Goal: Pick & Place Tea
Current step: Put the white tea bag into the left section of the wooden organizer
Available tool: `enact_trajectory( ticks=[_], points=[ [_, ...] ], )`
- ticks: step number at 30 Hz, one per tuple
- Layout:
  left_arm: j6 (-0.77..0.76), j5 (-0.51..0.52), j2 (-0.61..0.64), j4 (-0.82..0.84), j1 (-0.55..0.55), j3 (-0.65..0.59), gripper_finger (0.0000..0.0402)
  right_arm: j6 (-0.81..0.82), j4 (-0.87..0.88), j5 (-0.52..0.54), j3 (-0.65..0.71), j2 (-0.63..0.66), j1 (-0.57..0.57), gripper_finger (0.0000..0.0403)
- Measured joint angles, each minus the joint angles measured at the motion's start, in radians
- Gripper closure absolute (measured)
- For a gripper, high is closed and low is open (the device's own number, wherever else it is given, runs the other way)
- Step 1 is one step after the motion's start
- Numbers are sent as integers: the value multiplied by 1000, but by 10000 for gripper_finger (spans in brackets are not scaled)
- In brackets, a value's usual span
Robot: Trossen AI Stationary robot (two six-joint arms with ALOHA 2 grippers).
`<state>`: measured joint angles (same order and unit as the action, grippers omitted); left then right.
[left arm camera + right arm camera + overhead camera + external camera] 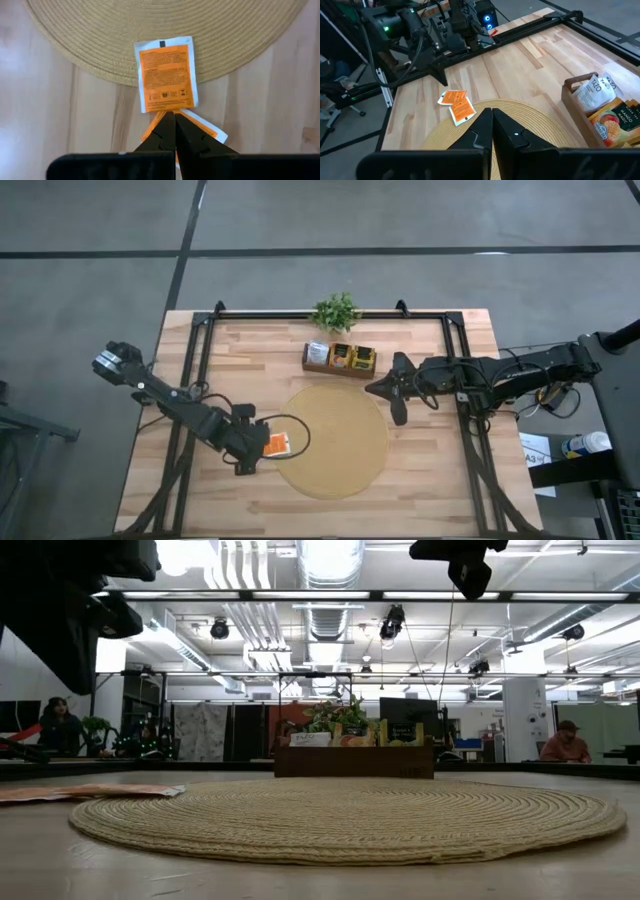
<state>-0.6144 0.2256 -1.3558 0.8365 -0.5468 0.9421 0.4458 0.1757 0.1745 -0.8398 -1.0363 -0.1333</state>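
Two orange-red tea packets with white edging lie flat, overlapping. One [166, 75] rests partly on the near-left rim of the round tan mat [335, 442]. The other [207, 131] lies on the wood, partly under the first. They also show in the high view [279, 444] and the low view [90, 792]. My left gripper [170, 119] is shut and empty, held above the packets' near edge. My right gripper [372, 389] is shut and empty, up over the mat's far right rim. More tea stands in a wooden box [340, 360].
A small green plant [336, 310] stands behind the wooden box at the table's far edge. A black frame rail [200, 340] runs around the table top. Bare wood lies left and right of the mat. People sit in the room beyond [565, 745].
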Motion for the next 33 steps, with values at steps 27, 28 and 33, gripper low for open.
enact_trajectory(
  ticks=[27, 28, 33],
  points=[
    [-190, -280, -201, -51, 2, 109, 189, -61, 8, -55, 0, 0, 0, 394],
    [-190, -277, -217, -43, 2, 129, 189, -61, 8, -55, 0, 0, 0, 394],
    [-196, -207, -295, 138, 0, 251, 189, -69, 8, -84, 0, 0, 0, 394]
  ],
)
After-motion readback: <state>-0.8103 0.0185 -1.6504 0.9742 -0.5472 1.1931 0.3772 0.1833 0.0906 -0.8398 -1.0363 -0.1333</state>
